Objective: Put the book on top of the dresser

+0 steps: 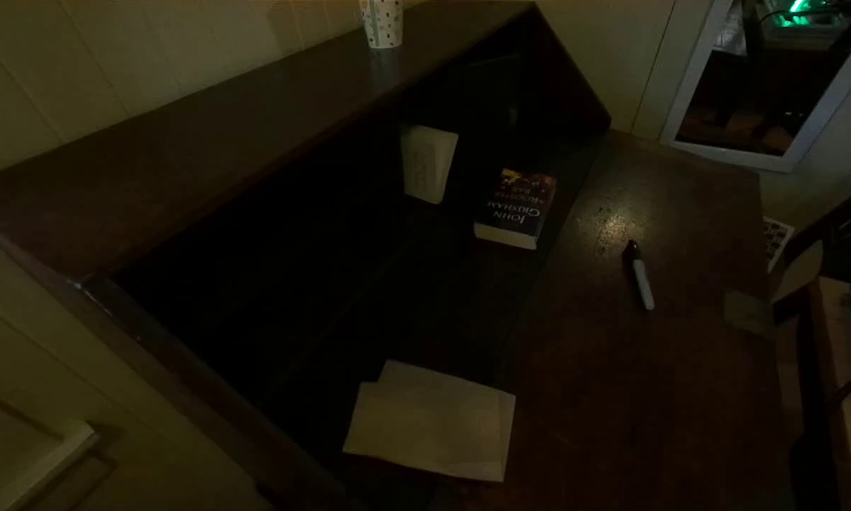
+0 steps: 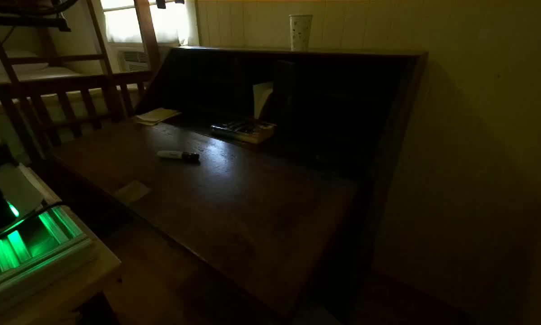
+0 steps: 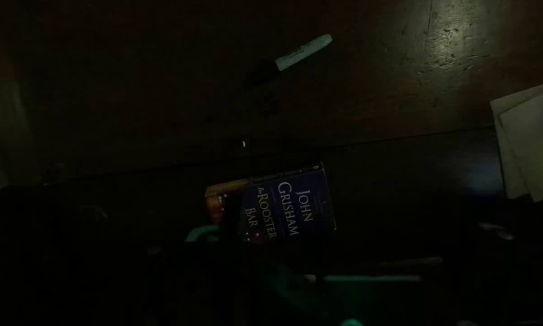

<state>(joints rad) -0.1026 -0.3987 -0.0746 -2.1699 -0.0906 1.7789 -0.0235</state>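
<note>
The book (image 1: 429,163), thin and pale, stands on edge inside the dark compartment of the dresser (image 1: 255,121). An exterior view from the side also catches the pale book (image 2: 262,98), leaning near a dark upright panel. The dresser's brown flat top runs along the wall above it. In the wrist view my gripper (image 3: 341,217) comes in from the bottom and looks open; a dark finger (image 3: 233,210) crosses in front of the dark-covered book, while the opposite one is lost in darkness. No held object can be made out. The pale book cannot be picked out there.
A dark-covered book (image 1: 517,209) (image 3: 294,206) lies flat in front of the pale one. Pale sheets (image 1: 432,426) (image 3: 536,140) rest farther along the desk. A marker (image 1: 640,280) (image 2: 178,155) is on the fold-down surface. A patterned cup (image 1: 382,25) (image 2: 300,32) stands on the top.
</note>
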